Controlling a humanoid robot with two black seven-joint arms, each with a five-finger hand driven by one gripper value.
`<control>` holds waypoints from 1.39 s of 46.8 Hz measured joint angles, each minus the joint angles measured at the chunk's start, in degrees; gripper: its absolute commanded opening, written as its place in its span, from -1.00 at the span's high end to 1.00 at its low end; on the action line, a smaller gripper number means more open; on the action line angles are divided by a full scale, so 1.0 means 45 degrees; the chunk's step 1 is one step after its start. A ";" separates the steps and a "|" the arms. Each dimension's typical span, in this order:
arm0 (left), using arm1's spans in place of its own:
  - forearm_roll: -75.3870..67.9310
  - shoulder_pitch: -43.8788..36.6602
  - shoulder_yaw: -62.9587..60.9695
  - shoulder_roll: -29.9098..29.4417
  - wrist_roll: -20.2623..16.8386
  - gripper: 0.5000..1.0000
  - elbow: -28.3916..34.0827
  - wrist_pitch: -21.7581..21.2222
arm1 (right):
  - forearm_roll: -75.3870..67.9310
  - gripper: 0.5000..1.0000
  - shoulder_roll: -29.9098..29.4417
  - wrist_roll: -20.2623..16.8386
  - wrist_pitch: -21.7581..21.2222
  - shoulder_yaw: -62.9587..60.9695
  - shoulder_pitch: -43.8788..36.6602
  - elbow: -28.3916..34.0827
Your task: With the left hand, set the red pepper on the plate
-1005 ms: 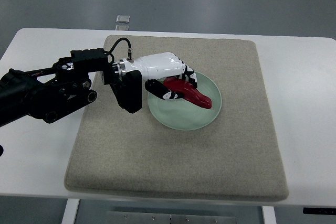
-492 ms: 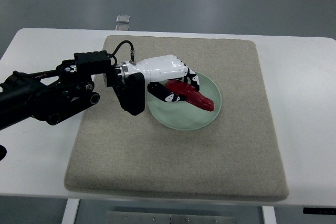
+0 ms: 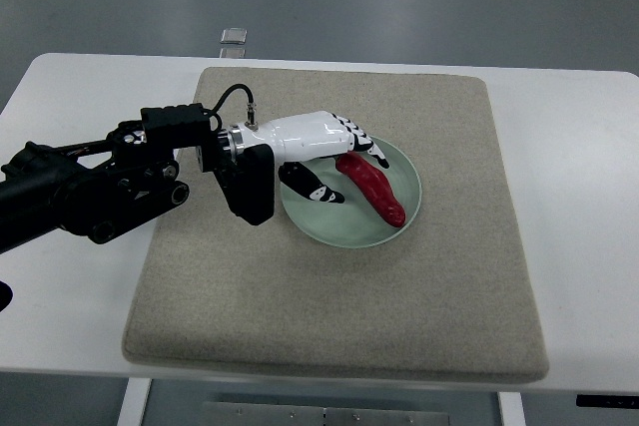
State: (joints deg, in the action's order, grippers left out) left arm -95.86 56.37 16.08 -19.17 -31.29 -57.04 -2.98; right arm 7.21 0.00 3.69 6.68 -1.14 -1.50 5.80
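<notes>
The pepper (image 3: 372,187) lies on the plate (image 3: 351,231) at mid-frame, atop a mat (image 3: 399,296) on the bench (image 3: 579,207). The left hand (image 3: 334,147) hovers over its upper-left end, fingers spread, gripping nothing.

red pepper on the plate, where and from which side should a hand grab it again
Grip the red pepper at its thick middle, coming from above. It lies flat in the plate, diagonal from upper left to lower right, so fingers should close across its width.

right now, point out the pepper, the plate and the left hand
pepper (image 3: 373,187), top view, middle of its red body
plate (image 3: 344,229), top view, bare near rim
left hand (image 3: 319,137), top view, white back of hand
</notes>
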 measured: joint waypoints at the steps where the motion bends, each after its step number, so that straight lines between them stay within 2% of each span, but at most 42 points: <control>1: 0.0007 -0.0004 0.0000 0.0000 0.0000 -0.55 0.0000 -0.0001 | 0.0000 -0.71 0.0000 0.0000 0.0000 0.0000 0.0000 0.0000; 4: 0.0100 -0.0023 0.0000 -0.0002 0.0000 -0.56 0.0001 -0.0004 | 0.0000 -0.71 0.0000 0.0000 0.0000 0.0000 0.0000 0.0000; 8: 0.0258 -0.0042 0.0071 -0.0011 0.0001 -0.82 0.0041 -0.0031 | 0.0000 -0.71 0.0000 0.0000 0.0000 0.0000 0.0000 0.0000; 15: 0.0909 -0.0047 0.0313 -0.0033 0.0019 -0.83 0.0329 -0.0258 | 0.0000 -0.71 0.0000 0.0000 0.0000 0.0000 0.0006 0.0000; 21: 0.3631 -0.0047 0.0505 -0.0092 0.0040 -0.87 0.0636 -0.0357 | 0.0000 -0.71 0.0000 0.0000 0.0000 0.0000 0.0000 0.0000; 23: 0.4552 -0.0044 0.0532 -0.0110 0.0054 -0.96 0.0757 -0.0364 | 0.0000 -0.71 0.0000 0.0000 0.0000 0.0000 0.0000 0.0000; 27: 0.6429 -0.0036 0.0575 -0.0147 0.0060 -0.97 0.1076 -0.0551 | 0.0000 -0.71 0.0000 0.0000 0.0000 0.0000 0.0000 0.0000; 39: 1.2339 -0.0099 0.0781 -0.0159 0.0059 -0.97 0.1505 -0.2074 | 0.0000 -0.71 0.0000 0.0000 0.0000 0.0000 0.0005 0.0000; 54: 1.9434 -0.0798 0.1907 -0.0111 0.0055 -0.97 0.2289 -0.2232 | 0.0000 -0.71 0.0000 0.0001 0.0000 0.0000 0.0003 0.0000; 65: 2.1435 -0.1686 0.3395 0.0022 0.0065 -0.98 0.2674 -0.2089 | 0.0000 -0.71 0.0000 0.0000 0.0000 0.0000 0.0004 0.0000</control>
State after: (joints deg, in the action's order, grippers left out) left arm 0.60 48.79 31.36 -19.07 -30.99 -45.01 -12.37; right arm 7.21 0.00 3.69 6.68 -1.14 -1.48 5.80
